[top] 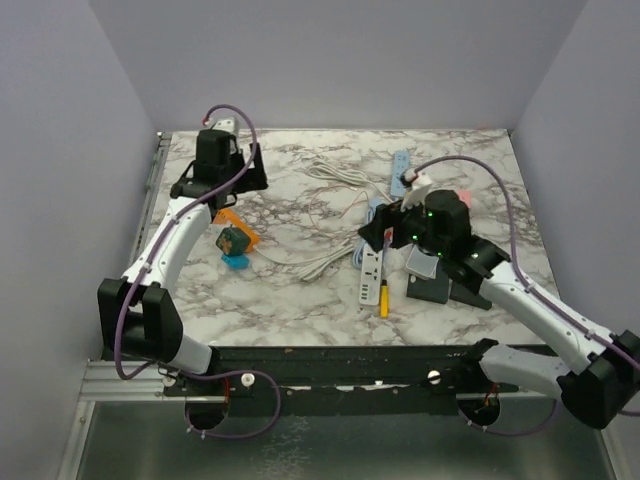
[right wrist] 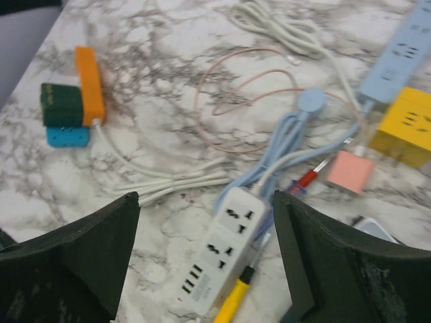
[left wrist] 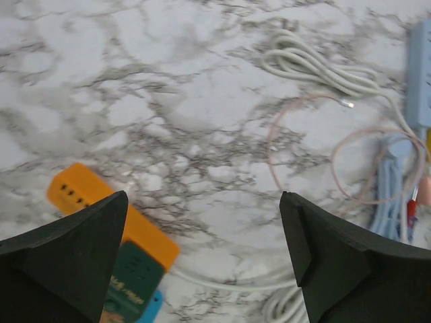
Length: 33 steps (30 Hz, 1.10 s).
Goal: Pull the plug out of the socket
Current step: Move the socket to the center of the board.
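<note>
An orange power strip [top: 238,224] [left wrist: 101,205] [right wrist: 89,82] lies at the table's left. A dark green plug block [top: 231,241] [left wrist: 131,279] [right wrist: 60,104] rests against its side, with a small blue block [right wrist: 67,136] [top: 237,262] next to it. I cannot tell whether the green block's prongs sit in the strip. My left gripper [top: 235,182] [left wrist: 202,222] hangs open above the marble just past the strip, holding nothing. Over a white power strip [top: 371,275] [right wrist: 219,259], my right gripper [top: 382,235] [right wrist: 205,229] is open and holds nothing.
A yellow-handled screwdriver [top: 384,298] [right wrist: 236,303] lies beside the white strip. Coiled white cables [top: 335,172] [left wrist: 316,67], a thin pink wire [right wrist: 236,101], a light blue strip [top: 402,165] [right wrist: 404,54] with a yellow cube [right wrist: 404,128], and a pink adapter [right wrist: 350,171] crowd the middle and right.
</note>
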Motion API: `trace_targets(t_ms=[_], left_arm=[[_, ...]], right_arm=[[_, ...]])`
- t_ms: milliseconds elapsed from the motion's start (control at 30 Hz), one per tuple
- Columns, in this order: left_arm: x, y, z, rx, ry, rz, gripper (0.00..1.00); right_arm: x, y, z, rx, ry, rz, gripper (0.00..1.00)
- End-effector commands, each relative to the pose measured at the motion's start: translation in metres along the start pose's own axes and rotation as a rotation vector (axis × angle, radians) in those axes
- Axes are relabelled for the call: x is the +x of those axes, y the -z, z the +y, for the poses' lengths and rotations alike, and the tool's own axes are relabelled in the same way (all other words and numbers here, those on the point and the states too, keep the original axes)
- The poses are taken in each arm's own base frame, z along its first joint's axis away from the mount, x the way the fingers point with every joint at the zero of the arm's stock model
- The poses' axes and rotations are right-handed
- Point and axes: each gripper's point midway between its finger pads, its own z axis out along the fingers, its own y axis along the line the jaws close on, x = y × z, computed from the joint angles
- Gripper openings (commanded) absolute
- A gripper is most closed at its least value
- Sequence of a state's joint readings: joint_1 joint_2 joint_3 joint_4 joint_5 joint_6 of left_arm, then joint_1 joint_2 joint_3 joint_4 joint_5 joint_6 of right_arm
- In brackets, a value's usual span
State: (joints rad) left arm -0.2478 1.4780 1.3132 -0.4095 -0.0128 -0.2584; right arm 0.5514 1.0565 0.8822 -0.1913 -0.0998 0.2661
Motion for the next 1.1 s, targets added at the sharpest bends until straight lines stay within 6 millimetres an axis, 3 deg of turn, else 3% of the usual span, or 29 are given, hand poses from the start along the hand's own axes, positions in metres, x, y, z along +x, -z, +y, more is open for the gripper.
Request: trace_targets(t_ms=[0,100,133,167,233,367,600,767,1067], left_arm=[[0.006,0.002,0.064,-0.084,0.115,-0.028,0.99],[0.014,-0.001,0.098,-0.12,0.182,-0.036,0.99],[0.017,-0.002,0.109,-0.13,0.206,-0.036,0.99],[0.021,-0.002,0.116,-0.129,0.227,-0.028,0.99],[0.024,0.0,0.125,-0.141,0.256,-0.028,0.99],[0.017,0.009,0.134,-0.18,0.246,-0.059,0.99],[0.018,0.01,0.137,-0.189,0.254,-0.062,0.99],[0.021,0.008,0.137,-0.185,0.258,-0.054,0.99],[0.024,0.005,0.133,-0.164,0.269,-0.046,0.99]], right_arm=[[0.012,-0.034,0.061,-0.092,0.104,0.017,0.84],[0.033,-0.063,0.091,-0.118,0.156,0.074,0.81],[0.024,-0.081,0.056,-0.022,0.138,0.072,0.79],[0.046,-0.085,0.105,-0.115,0.196,0.112,0.78],[0.06,-0.103,0.128,-0.145,0.234,0.142,0.74],[0.075,-0.139,0.152,-0.178,0.276,0.169,0.69],[0.106,-0.183,0.165,-0.193,0.343,0.229,0.61],[0.131,-0.201,0.169,-0.203,0.377,0.268,0.58],[0.156,-0.231,0.176,-0.214,0.439,0.268,0.55]])
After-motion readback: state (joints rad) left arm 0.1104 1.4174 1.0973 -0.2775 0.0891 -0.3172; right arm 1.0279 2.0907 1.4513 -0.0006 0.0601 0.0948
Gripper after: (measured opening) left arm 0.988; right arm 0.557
